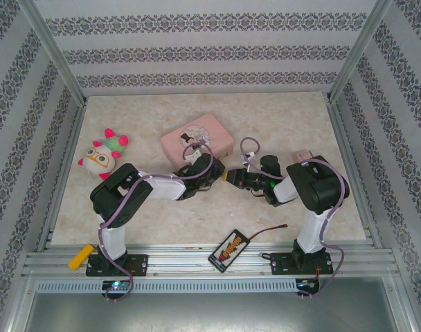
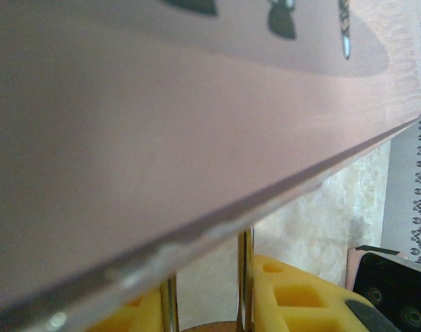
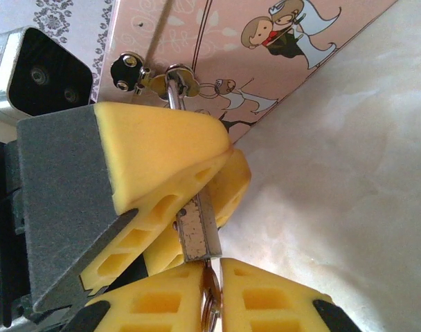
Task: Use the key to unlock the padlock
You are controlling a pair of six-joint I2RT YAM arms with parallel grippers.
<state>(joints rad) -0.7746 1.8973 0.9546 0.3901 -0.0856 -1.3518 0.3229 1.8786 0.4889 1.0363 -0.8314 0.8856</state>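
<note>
Holding one padlock (image 3: 196, 234), left claw (image 3: 228, 167) faces right claw (image 3: 212, 287) part open around one key (image 3: 210, 311).

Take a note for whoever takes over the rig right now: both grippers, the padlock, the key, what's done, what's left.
Left gripper: shut on the padlock, whose shackle passes through the clasp of the pink tin.
Right gripper: part open around the key, at the padlock's underside.
Done: lock steadied, key brought to it.
Left: turn the key, free the shackle. Whether it has turned yet is not visible.
</note>
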